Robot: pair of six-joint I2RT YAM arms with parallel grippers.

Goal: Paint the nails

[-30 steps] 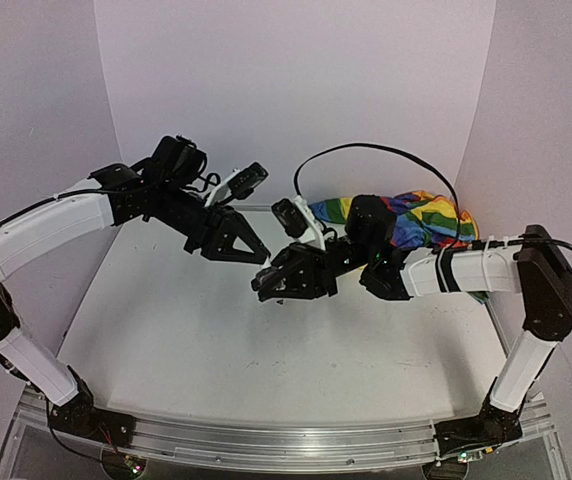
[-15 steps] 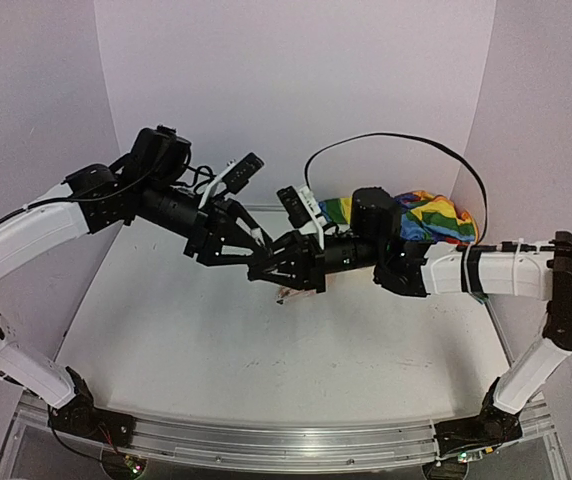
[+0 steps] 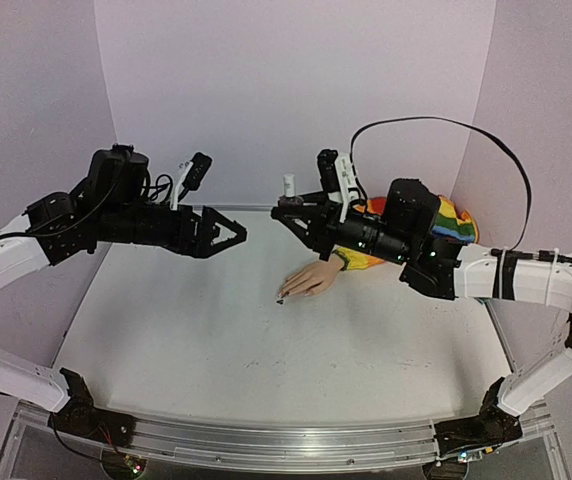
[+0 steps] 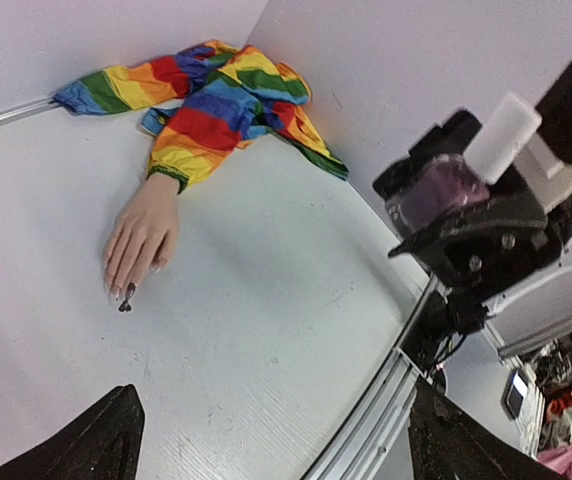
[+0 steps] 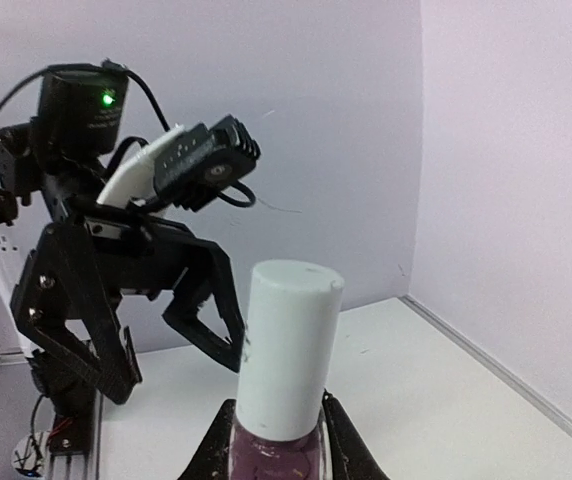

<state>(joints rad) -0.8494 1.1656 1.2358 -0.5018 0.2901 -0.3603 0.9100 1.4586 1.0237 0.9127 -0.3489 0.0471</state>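
Left gripper (image 3: 231, 232) spread wide, empty, right gripper (image 3: 291, 210) clamping white-capped polish bottle (image 5: 286, 380), mannequin hand (image 3: 308, 279) flat on bench (image 3: 216, 340), one of its nails (image 4: 118, 293) dark

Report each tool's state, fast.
Left tool: open, holding nothing.
Right tool: shut on the white-capped nail polish bottle.

The left arm (image 3: 21, 255) and right arm (image 3: 531, 280) are white shells between black joints, with black bases on a silver rail (image 3: 266, 440). A black cable (image 3: 436, 122) loops from the right arm; the left gripper (image 3: 238, 233) is black, its fingers triangular.
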